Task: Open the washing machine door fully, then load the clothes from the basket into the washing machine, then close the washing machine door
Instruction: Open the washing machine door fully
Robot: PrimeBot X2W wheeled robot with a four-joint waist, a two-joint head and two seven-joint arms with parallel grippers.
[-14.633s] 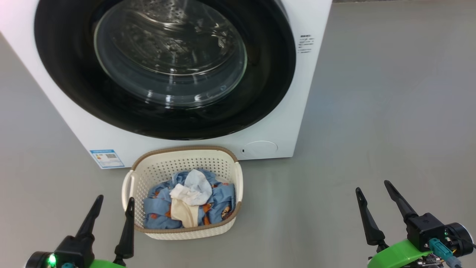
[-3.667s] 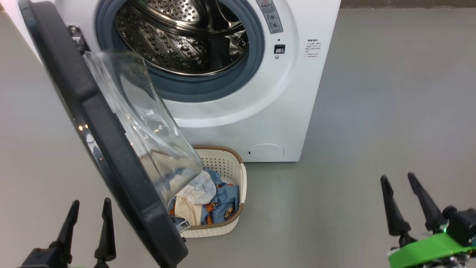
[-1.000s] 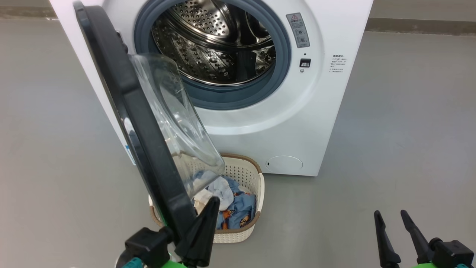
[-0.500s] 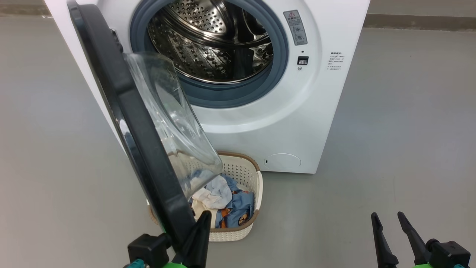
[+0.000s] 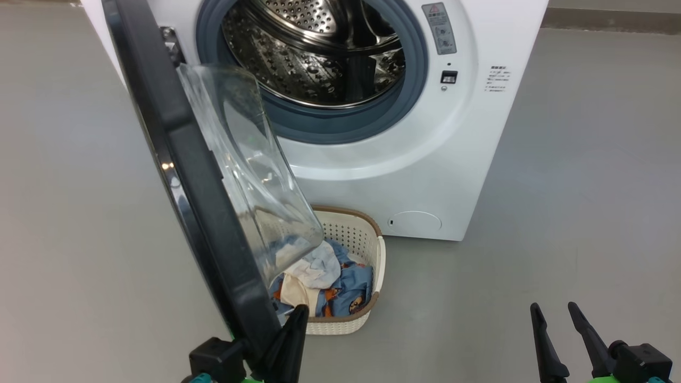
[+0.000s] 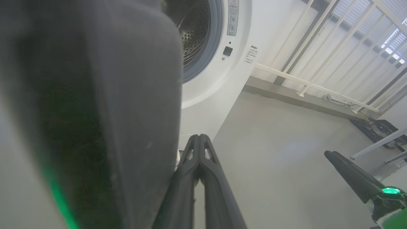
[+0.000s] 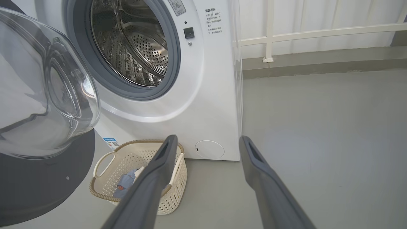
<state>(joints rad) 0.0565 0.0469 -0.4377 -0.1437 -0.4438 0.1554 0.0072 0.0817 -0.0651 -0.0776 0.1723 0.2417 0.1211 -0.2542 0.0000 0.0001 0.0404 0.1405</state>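
Grey floor (image 5: 558, 202). Door (image 5: 175, 143) is seen half open, edge-on. Left jaws, pressed together, are placed at its inner rim, with the door lying leftward. Right jaws are spread, farther off.

Bare lab-like test space: freestanding white washing machine (image 7: 210, 95) on plain grey floor (image 7: 318, 127), white railing (image 7: 269, 28) behind.

We see the big white front-loading washing machine (image 5: 425, 175) with its steel perforated drum (image 5: 319, 53) bare. Its round, black-rimmed door (image 5: 186, 159) with a bulging clear glass bowl stands swung out on the left hinge. It partly hides the small cream perforated plastic basket (image 5: 372, 226) just before the machine. Blue printed, white and cream clothes (image 5: 340, 284) lie heaped inside.
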